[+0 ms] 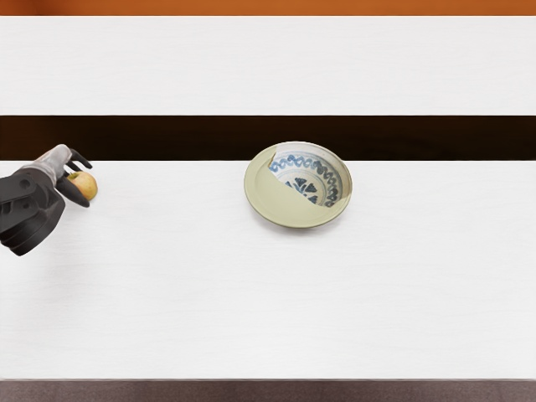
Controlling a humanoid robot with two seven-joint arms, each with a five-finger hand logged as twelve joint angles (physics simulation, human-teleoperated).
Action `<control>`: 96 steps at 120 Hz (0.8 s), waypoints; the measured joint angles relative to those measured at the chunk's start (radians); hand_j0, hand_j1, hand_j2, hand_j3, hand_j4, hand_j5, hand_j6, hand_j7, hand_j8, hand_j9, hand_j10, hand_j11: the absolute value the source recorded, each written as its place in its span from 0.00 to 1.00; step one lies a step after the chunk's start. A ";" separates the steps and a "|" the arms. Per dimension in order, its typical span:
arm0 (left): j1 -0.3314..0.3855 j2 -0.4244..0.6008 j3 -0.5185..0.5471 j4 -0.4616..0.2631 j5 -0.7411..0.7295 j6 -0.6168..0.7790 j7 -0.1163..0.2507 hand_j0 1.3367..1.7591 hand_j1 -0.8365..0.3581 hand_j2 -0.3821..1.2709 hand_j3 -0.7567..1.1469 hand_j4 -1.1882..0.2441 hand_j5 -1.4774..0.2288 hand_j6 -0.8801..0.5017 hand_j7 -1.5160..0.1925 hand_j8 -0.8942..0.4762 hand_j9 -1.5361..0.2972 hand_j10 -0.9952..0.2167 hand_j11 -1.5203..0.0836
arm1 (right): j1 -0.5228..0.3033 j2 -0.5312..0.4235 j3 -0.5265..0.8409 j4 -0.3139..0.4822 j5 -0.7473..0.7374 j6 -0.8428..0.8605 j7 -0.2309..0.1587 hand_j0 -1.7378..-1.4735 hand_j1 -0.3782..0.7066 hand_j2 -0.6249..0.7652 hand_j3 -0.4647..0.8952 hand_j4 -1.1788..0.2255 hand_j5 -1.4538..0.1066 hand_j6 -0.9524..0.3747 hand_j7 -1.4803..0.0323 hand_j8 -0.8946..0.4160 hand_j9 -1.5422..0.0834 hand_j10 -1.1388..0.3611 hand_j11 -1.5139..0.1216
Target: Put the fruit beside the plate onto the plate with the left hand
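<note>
**Left hand open around the fruit at the table's left edge, plate well off to the right**

Head view. A broad white table (268,293) fills most of the picture, its top plain and evenly lit. Along the bottom edge runs a thin grey-brown strip (268,392) below the table's near side. Beyond the far edge lies a dark brown band (167,138), then a second white surface (268,67) running the full width, and at the very top a narrow orange-brown strip (268,7).

The plate (266,199) sits at the far edge of the near table, a little right of centre, its upper rim showing against the dark band. Its rim is pale olive, and a blue-and-white pattern shows in the well, mostly on the right side.

The left hand (59,174) comes in from the left edge on a dark, bulky forearm, near the table's far edge. Its dark fingers (74,191) are open around the fruit (85,185), a small yellowish round piece: one finger lies along its near side and others reach over its top. Whether the fruit rests on the table or is lifted clear of it cannot be told. The fruit is well apart from the plate, with bare white tabletop between them.
</note>
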 joint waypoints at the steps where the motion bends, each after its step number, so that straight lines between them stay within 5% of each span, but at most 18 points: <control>1: 0.000 0.000 0.000 0.000 0.000 0.000 0.000 0.76 0.54 0.30 0.40 0.50 0.50 0.29 0.53 0.31 0.50 0.43 0.56 | 0.000 0.000 0.000 0.000 0.000 0.000 0.000 0.30 0.03 0.45 0.34 0.84 0.93 0.72 0.98 0.68 0.95 0.76 0.93; 96: -0.003 -0.002 -0.004 0.000 -0.047 -0.002 0.001 0.75 0.45 0.43 0.40 0.37 0.35 0.32 0.36 0.35 0.33 0.25 0.37 | 0.000 0.000 0.000 0.000 0.000 0.000 0.000 0.30 0.03 0.45 0.34 0.84 0.93 0.72 0.98 0.68 0.95 0.76 0.93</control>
